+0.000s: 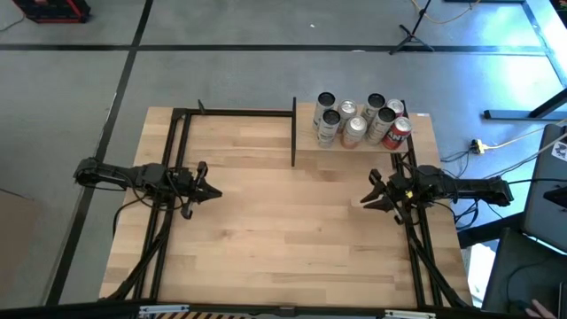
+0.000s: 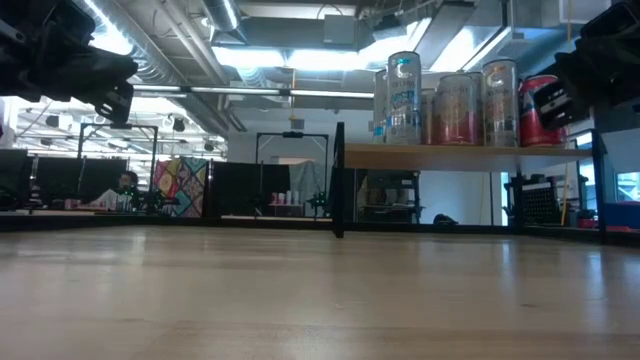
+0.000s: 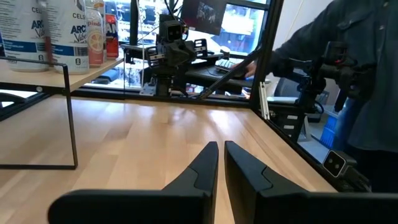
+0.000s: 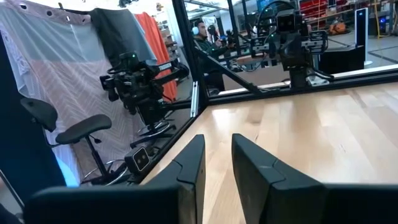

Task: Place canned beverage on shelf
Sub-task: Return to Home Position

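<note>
Left claw (image 3: 221,148) sat clenched, empty, by desk's (image 1: 266,230) left edge; right claw (image 4: 217,142) released by right edge. Arm swing could've toppled shelf's (image 1: 306,151) crowded cans (image 1: 354,130).

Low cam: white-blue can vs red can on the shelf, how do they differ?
The white-blue can is taller than the red can. The white-blue can stands at the row's end nearer the middle of the table, the red can at the opposite end. The white-blue can shows whole; a dark arm covers the red can's edge. Both stand upright on the shelf, untouched by the left gripper or right gripper.
</note>
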Robot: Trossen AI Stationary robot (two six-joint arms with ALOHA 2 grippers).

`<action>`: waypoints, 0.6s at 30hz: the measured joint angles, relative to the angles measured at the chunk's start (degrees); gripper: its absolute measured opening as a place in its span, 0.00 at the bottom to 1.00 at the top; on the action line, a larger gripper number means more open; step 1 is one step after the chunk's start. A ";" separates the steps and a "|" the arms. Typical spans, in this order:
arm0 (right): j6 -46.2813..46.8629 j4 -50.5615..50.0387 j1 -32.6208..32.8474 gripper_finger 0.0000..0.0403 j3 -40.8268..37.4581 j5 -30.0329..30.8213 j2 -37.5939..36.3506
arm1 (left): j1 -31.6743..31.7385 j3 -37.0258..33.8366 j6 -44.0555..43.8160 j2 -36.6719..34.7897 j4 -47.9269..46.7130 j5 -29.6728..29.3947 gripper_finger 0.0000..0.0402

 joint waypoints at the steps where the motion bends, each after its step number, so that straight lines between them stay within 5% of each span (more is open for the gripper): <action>1: 0.00 0.00 0.00 0.17 0.00 -0.02 0.00 | 0.00 0.00 -0.01 0.00 0.00 0.01 0.06; 18: -0.07 -0.08 0.00 0.17 0.00 -0.15 -0.46 | 0.00 0.00 -0.02 0.00 0.00 -0.01 0.06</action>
